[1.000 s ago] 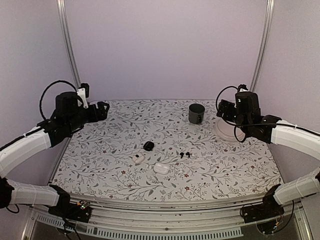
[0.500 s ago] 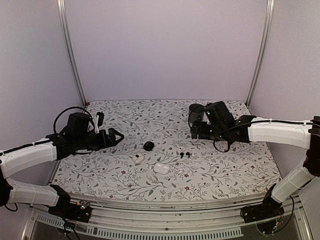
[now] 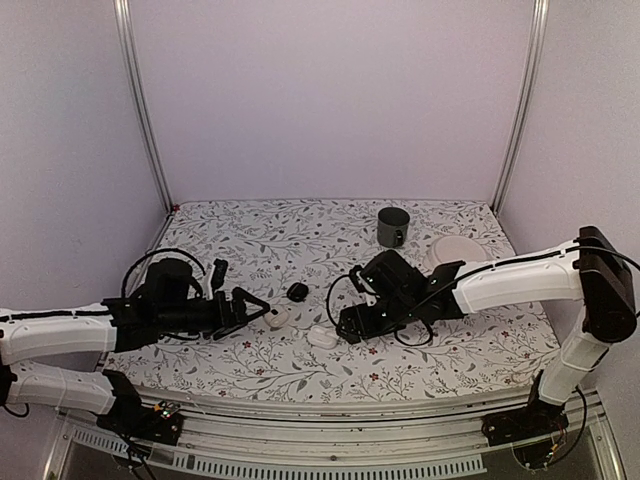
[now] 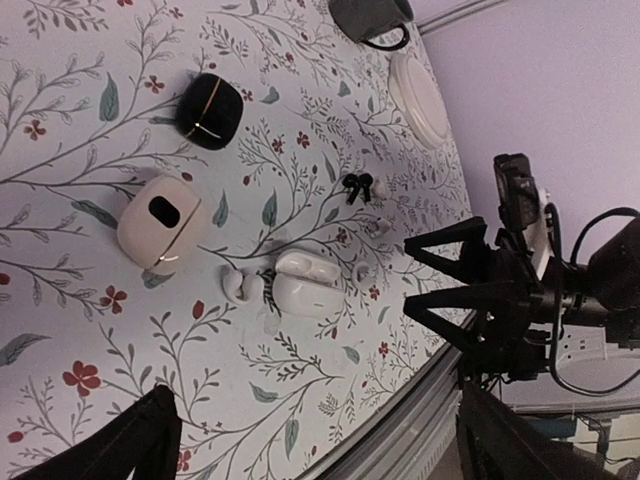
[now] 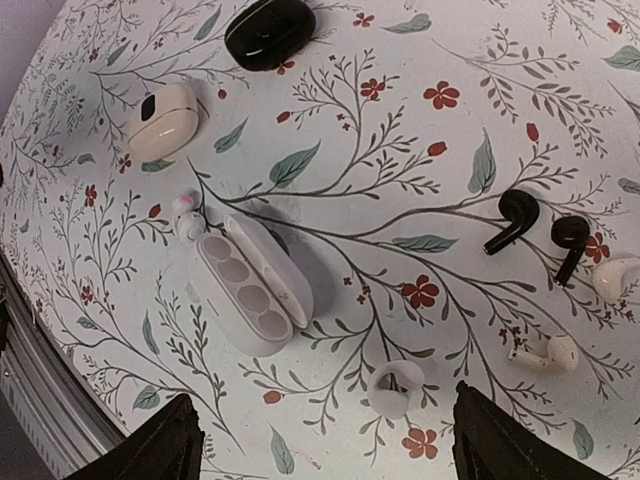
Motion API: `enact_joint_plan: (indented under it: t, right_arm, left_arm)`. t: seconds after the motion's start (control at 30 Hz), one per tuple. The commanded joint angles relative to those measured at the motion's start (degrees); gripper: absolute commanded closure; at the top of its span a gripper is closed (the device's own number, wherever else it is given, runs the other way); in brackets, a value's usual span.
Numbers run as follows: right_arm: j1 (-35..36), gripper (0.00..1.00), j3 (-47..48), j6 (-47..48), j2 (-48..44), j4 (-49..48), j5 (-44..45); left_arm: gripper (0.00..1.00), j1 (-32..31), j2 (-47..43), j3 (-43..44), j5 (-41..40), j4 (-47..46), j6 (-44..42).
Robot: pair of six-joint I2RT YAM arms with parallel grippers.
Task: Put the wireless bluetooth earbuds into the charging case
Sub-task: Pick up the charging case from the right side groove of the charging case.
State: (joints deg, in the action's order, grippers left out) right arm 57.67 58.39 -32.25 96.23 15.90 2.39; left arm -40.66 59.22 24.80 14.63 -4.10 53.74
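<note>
Left gripper [image 3: 258, 310] and right gripper [image 4: 408, 279] stand spread and empty. In the right wrist view, the black earbuds [image 5: 515, 220] lie at 3 o'clock from the open white case [image 5: 252, 290]. Expect light, slick parts: pinch across the bulb.

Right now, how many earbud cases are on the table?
3. The black case sits farthest back, the closed cream case just in front of it, leftward, and the open white case nearest the front edge. I see none hidden.

Left claw [image 3: 258, 311], right claw [image 3: 348, 328]: both agape
</note>
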Motion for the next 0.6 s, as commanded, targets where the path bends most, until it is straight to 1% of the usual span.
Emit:
enact_joint_plan:
  t: [0.0,0.03,0.1,0.17,0.3,0.43,0.57]
  right_arm:
    - [-0.3,0.14,-0.6,2.8,1.9,-3.1,-2.5]
    - [-0.3,0.15,-0.4,2.8,2.5,-3.5,-3.1]
    - [-0.2,0.17,0.9,2.8,4.2,-3.4,-4.0]
    - [-0.2,0.17,2.7,2.5,6.1,-3.1,-4.4]
    - [-0.2,0.18,6.4,1.7,9.1,-1.0,-2.6]
    - [-0.3,0.18,8.4,1.1,9.6,1.2,-1.1]
    - [-0.2,0.19,8.9,1.3,8.5,3.8,0.3]
  left_arm:
    - [0.04,-2.6,-0.7,-3.5,-0.1,-5.2,7.7]
    - [0.04,-2.7,-0.9,-5.0,0.0,-6.8,9.0]
    - [0.04,-2.8,-1.2,-8.9,1.2,-13.5,12.4]
    - [0.04,-2.8,-0.5,-11.2,1.5,-18.2,14.7]
    - [0.04,-2.6,6.3,-7.4,3.3,-19.7,12.2]
    - [0.04,-3.0,15.1,-5.6,8.6,-27.9,14.2]
    - [0.04,-2.9,19.5,-4.4,10.8,-29.4,13.9]
